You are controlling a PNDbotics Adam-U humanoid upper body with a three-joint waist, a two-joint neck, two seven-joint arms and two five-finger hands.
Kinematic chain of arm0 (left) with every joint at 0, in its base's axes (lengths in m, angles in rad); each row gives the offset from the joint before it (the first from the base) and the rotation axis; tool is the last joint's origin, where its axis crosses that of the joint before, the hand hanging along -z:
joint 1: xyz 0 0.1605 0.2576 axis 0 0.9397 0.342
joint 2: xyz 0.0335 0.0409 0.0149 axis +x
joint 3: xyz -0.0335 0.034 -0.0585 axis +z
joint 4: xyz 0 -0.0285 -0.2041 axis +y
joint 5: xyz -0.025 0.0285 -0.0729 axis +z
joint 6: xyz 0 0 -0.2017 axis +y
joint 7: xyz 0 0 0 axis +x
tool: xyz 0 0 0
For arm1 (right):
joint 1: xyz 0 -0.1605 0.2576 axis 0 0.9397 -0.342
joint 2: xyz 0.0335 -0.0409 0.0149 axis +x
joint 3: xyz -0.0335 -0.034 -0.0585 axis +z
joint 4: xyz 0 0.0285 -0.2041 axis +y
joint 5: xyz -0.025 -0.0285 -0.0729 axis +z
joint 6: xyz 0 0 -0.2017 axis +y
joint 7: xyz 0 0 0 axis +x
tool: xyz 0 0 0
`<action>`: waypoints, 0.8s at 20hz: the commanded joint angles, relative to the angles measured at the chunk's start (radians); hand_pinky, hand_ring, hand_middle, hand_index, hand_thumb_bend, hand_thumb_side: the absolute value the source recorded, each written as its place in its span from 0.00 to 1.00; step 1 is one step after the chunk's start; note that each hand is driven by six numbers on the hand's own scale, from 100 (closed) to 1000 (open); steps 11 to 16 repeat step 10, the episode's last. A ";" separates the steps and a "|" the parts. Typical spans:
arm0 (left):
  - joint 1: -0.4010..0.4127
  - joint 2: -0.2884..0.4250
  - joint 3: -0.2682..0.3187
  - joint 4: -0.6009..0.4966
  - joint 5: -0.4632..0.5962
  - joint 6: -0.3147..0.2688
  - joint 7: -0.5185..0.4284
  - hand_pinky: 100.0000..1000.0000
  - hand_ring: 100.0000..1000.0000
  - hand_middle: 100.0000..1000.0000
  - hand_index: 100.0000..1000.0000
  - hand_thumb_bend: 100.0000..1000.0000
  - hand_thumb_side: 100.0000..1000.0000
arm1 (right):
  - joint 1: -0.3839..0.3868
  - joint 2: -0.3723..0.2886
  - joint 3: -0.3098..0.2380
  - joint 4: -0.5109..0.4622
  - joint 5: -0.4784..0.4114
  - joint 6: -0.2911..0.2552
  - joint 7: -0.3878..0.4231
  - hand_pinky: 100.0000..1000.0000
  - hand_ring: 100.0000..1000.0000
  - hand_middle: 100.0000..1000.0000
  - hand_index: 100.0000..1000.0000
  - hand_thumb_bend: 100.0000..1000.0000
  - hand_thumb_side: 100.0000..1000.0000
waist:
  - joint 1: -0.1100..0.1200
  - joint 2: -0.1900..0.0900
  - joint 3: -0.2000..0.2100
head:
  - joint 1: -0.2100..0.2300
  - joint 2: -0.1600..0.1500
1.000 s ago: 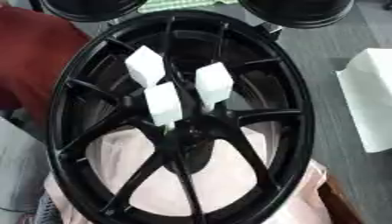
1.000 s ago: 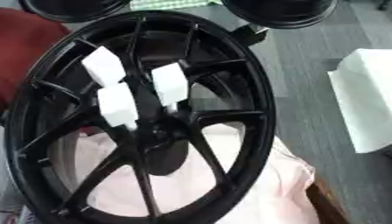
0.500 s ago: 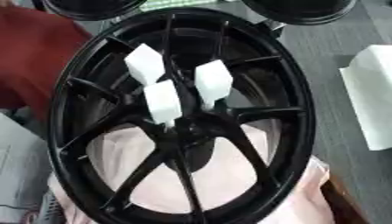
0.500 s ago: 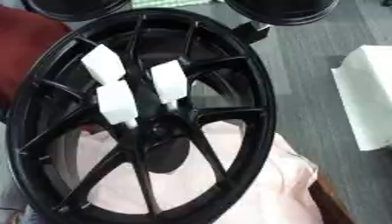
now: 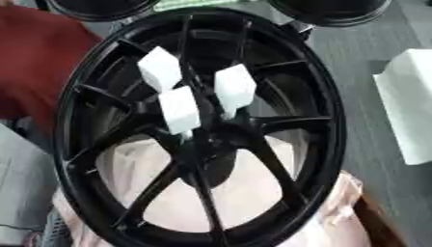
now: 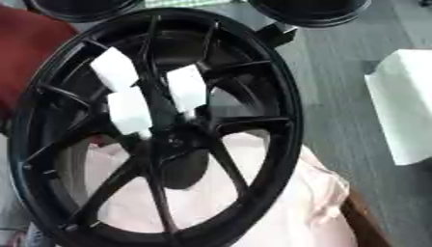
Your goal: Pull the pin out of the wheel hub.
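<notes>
A large black wheel (image 5: 198,125) is filling both views, resting on pinkish cloth (image 5: 245,193). Three white block-like pins (image 5: 180,110) are standing out of its hub (image 5: 207,144), clustered just to the far-left of centre, their long axes pointing up and toward the far left. Neither robot hand is showing, so the fingers' state cannot be told, nor which arm is nearer; any pull is likely running along a pin's axis

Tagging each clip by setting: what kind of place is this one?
Probably a workshop or wheel-handling test area: a large black spoked wheel rim with three white block-shaped pins at its hub, more black rims behind, on grey floor.
</notes>
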 commanded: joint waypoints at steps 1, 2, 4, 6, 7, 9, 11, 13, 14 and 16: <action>-0.018 0.050 0.012 -0.012 -0.001 0.001 0.001 0.79 0.83 0.83 0.83 0.46 0.76 | -0.040 -0.040 0.000 -0.072 -0.026 -0.015 -0.040 0.82 0.75 0.66 0.71 0.11 0.33 | -0.003 -0.032 0.004 | -0.008 0.000; -0.019 0.050 0.012 -0.012 -0.001 0.002 0.001 0.79 0.83 0.83 0.83 0.46 0.76 | -0.054 -0.039 0.007 -0.093 -0.032 -0.019 -0.042 0.82 0.74 0.66 0.71 0.14 0.37 | -0.003 -0.032 0.005 | -0.010 0.001; -0.021 0.048 0.011 -0.013 0.000 0.002 0.001 0.79 0.83 0.83 0.83 0.46 0.76 | -0.086 -0.038 0.025 -0.131 -0.044 -0.023 -0.036 0.82 0.74 0.65 0.70 0.09 0.33 | -0.004 -0.034 0.007 | -0.015 0.000; -0.024 0.044 0.009 -0.014 0.000 0.004 -0.001 0.79 0.83 0.83 0.83 0.46 0.76 | -0.122 -0.035 0.050 -0.165 -0.050 -0.020 -0.020 0.82 0.73 0.64 0.70 0.05 0.35 | -0.005 -0.035 0.010 | -0.019 -0.002; -0.026 0.042 0.007 -0.014 -0.001 0.005 -0.002 0.79 0.83 0.83 0.83 0.46 0.76 | -0.141 -0.032 0.065 -0.181 -0.053 -0.017 -0.009 0.82 0.73 0.64 0.70 0.03 0.36 | -0.005 -0.036 0.012 | -0.021 -0.004; -0.029 0.039 0.005 -0.015 -0.003 0.006 -0.003 0.79 0.83 0.83 0.83 0.46 0.77 | -0.179 -0.025 0.096 -0.209 -0.056 -0.007 0.015 0.81 0.73 0.64 0.70 0.05 0.43 | -0.006 -0.037 0.017 | -0.022 -0.005; -0.030 0.038 0.004 -0.015 -0.003 0.007 -0.004 0.79 0.83 0.83 0.83 0.46 0.76 | -0.197 -0.021 0.111 -0.221 -0.058 -0.002 0.028 0.81 0.73 0.64 0.70 0.00 0.40 | -0.006 -0.038 0.019 | -0.021 -0.005; -0.030 0.038 0.004 -0.015 -0.003 0.007 -0.004 0.79 0.83 0.83 0.83 0.46 0.76 | -0.197 -0.021 0.111 -0.221 -0.058 -0.002 0.028 0.81 0.73 0.64 0.70 0.00 0.40 | -0.006 -0.038 0.019 | -0.021 -0.005; -0.030 0.038 0.004 -0.015 -0.003 0.007 -0.004 0.79 0.83 0.83 0.83 0.46 0.76 | -0.197 -0.021 0.111 -0.221 -0.058 -0.002 0.028 0.81 0.73 0.64 0.70 0.00 0.40 | -0.006 -0.038 0.019 | -0.021 -0.005; -0.030 0.038 0.004 -0.015 -0.003 0.007 -0.004 0.79 0.83 0.83 0.83 0.46 0.76 | -0.197 -0.021 0.111 -0.221 -0.058 -0.002 0.028 0.81 0.73 0.64 0.70 0.00 0.40 | -0.006 -0.038 0.019 | -0.021 -0.005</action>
